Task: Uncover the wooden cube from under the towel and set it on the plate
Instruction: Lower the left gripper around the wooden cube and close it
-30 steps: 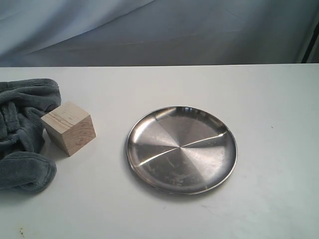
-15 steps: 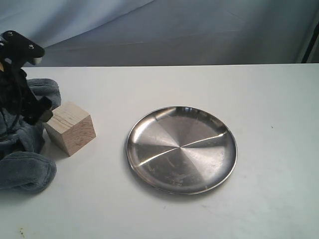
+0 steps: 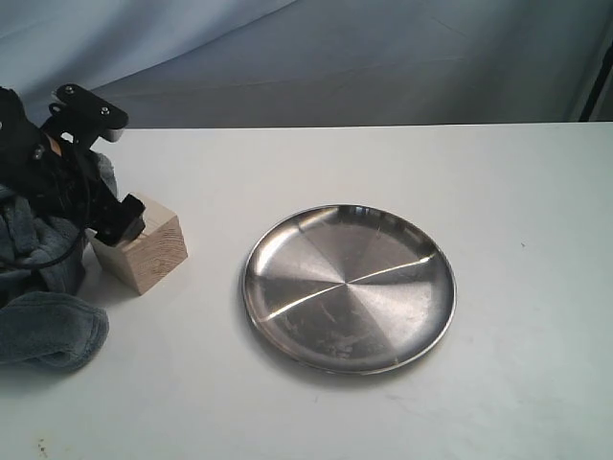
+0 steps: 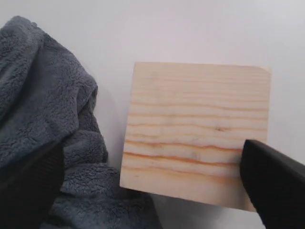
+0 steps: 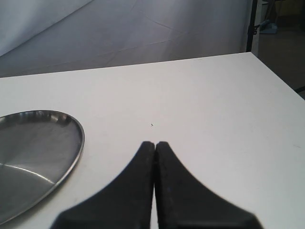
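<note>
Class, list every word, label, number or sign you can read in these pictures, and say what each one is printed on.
None: no writing or mark can be read on the wooden cube, the towel, the plate or the table.

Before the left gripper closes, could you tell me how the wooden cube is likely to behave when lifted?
The wooden cube looks solid, so probably rigid when squeezed. Its flat, grainy faces should grip well. Resting flat on the table, it seems unlikely to roll.
</note>
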Robot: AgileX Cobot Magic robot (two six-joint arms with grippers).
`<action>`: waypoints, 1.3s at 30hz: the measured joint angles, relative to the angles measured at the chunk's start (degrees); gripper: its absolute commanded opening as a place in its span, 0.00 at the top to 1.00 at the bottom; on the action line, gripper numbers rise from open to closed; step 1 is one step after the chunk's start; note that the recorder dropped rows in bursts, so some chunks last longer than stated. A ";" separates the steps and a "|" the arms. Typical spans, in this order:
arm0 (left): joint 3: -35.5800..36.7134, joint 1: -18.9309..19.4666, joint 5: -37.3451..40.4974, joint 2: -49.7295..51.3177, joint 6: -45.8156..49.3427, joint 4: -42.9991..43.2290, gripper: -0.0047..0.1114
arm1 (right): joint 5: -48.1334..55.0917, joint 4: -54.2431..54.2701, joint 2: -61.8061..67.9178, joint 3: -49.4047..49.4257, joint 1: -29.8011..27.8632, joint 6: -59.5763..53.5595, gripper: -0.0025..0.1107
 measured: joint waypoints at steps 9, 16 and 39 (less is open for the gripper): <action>-0.02 0.11 -3.42 0.13 2.69 -6.26 0.14 | 0.00 0.00 0.00 0.00 0.00 0.00 0.95; 0.44 0.11 -4.28 -0.90 8.35 -14.12 0.14 | 0.00 0.00 0.00 0.00 0.00 0.00 0.95; 0.49 0.11 -9.24 8.80 8.82 -14.95 0.14 | 0.00 0.00 0.00 0.00 0.00 0.00 0.95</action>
